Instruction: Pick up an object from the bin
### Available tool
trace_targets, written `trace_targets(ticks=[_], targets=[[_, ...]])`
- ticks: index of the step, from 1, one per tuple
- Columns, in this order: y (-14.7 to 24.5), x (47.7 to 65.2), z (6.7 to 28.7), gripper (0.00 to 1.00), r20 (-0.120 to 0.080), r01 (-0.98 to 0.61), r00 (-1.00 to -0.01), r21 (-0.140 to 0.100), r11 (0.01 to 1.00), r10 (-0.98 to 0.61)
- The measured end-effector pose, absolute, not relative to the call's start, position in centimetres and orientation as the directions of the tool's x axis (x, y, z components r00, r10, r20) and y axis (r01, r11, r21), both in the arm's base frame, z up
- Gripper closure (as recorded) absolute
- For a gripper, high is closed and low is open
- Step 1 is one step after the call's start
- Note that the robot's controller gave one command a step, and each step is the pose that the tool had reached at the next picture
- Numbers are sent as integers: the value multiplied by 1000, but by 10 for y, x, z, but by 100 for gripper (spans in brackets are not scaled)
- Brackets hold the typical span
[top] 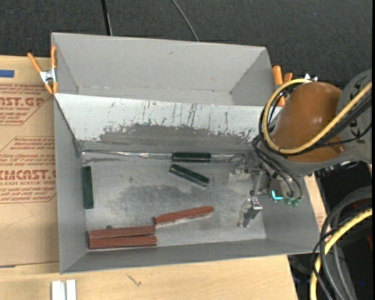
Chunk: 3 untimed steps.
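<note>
The grey metal bin (169, 67) has steep, smooth walls and a floor that is scuffed and streaked dark along the back. A thing nudged across it would probably slide, not stay put, and anything pushed against the right wall would be hard to close on.

The arm's orange cover (306, 120), glossy and rounded with yellow-sheathed cables looped round it, hangs over the bin's right rim. A deeper reach to the left could bring it or its cables against that rim.

At the front left lie two long red-brown blocks side by side, flat-sided and matt, close against the front wall. That leaves little room on one side for a grasp.

To their right is a slim red-brown stick (184, 215), slightly tilted, its right end nearest the gripper (250, 212). It lies low and narrow, so a grasp could skid off it.

A dark green bar (87, 187) lies by the left wall, well apart from the rest.

Two dark, rounded pen-like pieces, one at the back (190, 157) and one just in front of it (189, 174), would likely roll if clipped.

The gripper, thin and metallic, is low over bare floor at the bin's right, beside the stick's end but apart from it. Whether it is apart or together I cannot tell, and I make out nothing held in it.
</note>
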<state>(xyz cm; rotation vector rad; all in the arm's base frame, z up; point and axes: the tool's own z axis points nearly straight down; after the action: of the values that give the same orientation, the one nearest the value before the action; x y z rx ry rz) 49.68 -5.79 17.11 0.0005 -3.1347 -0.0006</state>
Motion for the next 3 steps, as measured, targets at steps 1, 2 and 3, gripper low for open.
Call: trace_targets(ticks=[1, 2, 3], targets=[[-58, 499, 174, 0, 0, -1, -1000, 0, 1000, -1], [12, 501, 75, 100, -1, -51, -999, 1, 999, -51], [12, 501, 75, 100, -1, -51, -999, 1, 999, -51]])
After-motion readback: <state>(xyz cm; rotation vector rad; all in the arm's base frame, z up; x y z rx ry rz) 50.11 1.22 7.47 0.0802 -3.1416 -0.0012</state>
